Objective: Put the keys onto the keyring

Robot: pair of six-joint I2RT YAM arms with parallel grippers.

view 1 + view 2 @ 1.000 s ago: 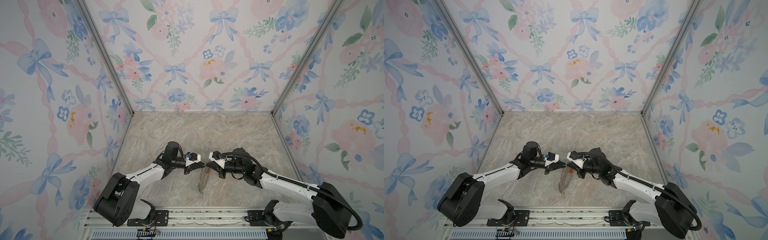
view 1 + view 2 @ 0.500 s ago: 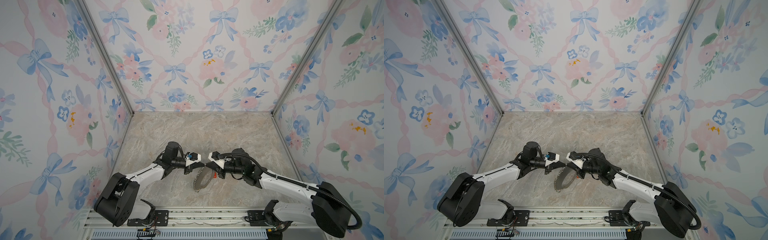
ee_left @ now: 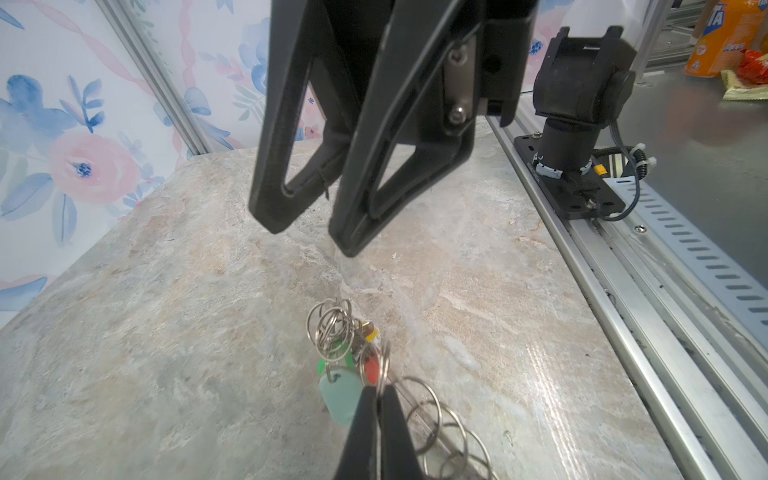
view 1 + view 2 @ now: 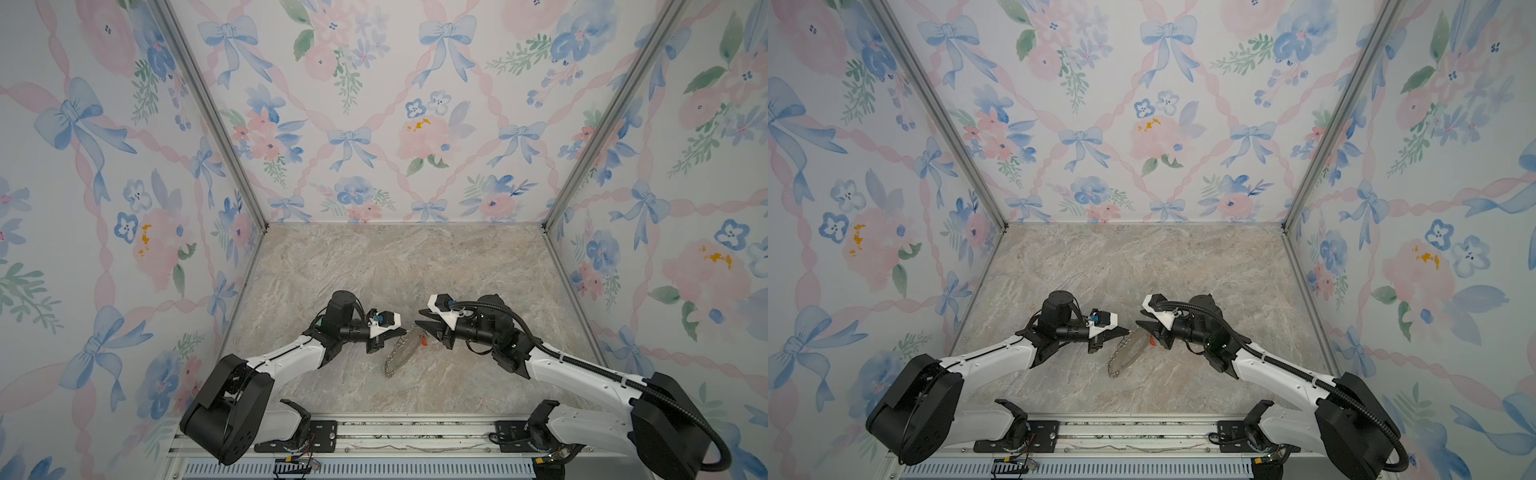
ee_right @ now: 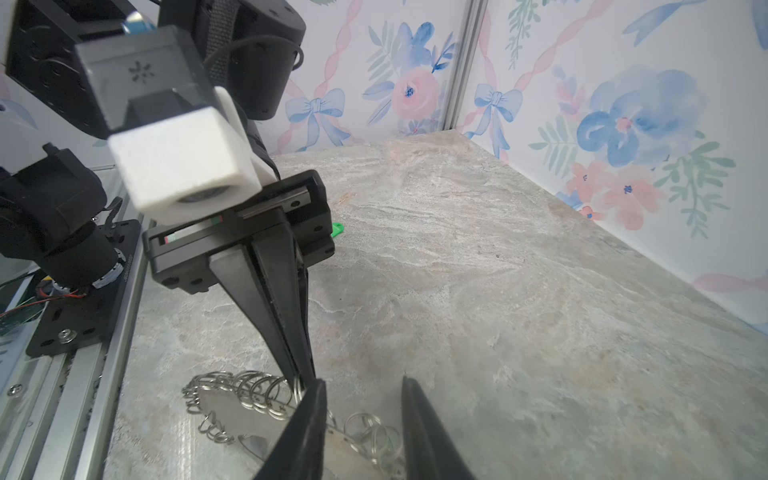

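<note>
While left gripper (image 3: 377, 392) pinches its rim, keyring (image 4: 398, 353) held tilted between grippers, long axis from tips toward rail (image 4: 415, 430). Right gripper (image 5: 361, 384): jaws spread above rim. Loose green key (image 5: 338, 229) behind left gripper, away from right jaws.

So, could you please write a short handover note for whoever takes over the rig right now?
Left gripper: shut on one wire ring of the keyring, that end raised.
Right gripper: open beside the keyring, holding nothing.
Done: green, red and yellow keys appear to hang on its rings.
Left: a loose green key lies on the table near the left gripper; thread it on.
</note>
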